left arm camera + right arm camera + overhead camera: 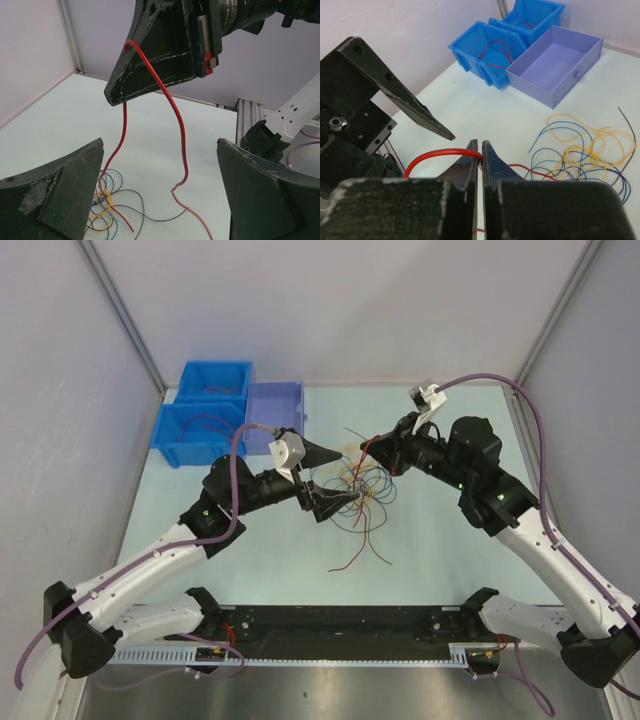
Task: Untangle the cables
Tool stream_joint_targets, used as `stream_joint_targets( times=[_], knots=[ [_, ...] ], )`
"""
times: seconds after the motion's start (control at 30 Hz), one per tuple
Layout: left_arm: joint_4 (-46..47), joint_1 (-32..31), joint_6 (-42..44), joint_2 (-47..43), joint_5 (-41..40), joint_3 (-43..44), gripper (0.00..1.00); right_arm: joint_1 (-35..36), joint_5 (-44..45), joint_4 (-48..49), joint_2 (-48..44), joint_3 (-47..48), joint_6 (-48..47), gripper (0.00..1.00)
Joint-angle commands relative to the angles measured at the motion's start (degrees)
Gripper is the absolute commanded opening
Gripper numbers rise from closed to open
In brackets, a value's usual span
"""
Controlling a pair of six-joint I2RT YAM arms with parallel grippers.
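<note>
The cables lie in a loose tangle of blue, yellow, orange, dark and red wires on the pale table; it also shows in the right wrist view. My right gripper is shut on a red cable, pinched at the fingertips and lifted above the pile. In the left wrist view that red cable hangs in a loop from the right gripper. My left gripper is open wide and empty, with its fingers on either side of the hanging red cable.
Two blue bins stand at the back left; one holds red wire. A purple tray stands beside them. A loose red and dark wire trails toward the front. An aluminium rail runs along the near edge.
</note>
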Motion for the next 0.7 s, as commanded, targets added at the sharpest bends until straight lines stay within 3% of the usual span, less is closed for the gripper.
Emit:
stream_joint_targets(
  times=[0.0, 0.3, 0.53, 0.67],
  knots=[
    [-1.24, -0.41, 4.56, 2.5, -0.27, 3.68, 1.0, 0.95, -0.64, 1.94, -0.03, 2.19, 0.33, 0.0],
    [-1.6, -0.41, 6.76, 11.91, -1.06, 8.69, 0.96, 1.3, -6.09, 2.83, -3.36, 2.28, 3.05, 0.0],
    [-2.82, -0.41, 6.94, 13.41, 0.34, 8.87, 0.65, 1.21, -8.91, 2.12, -5.65, 2.19, 2.36, 0.0],
    [-3.35, -0.41, 7.11, 12.19, 0.0, 7.82, 0.56, 0.42, -7.94, 1.68, -6.35, 2.28, 1.21, 0.0]
  ],
)
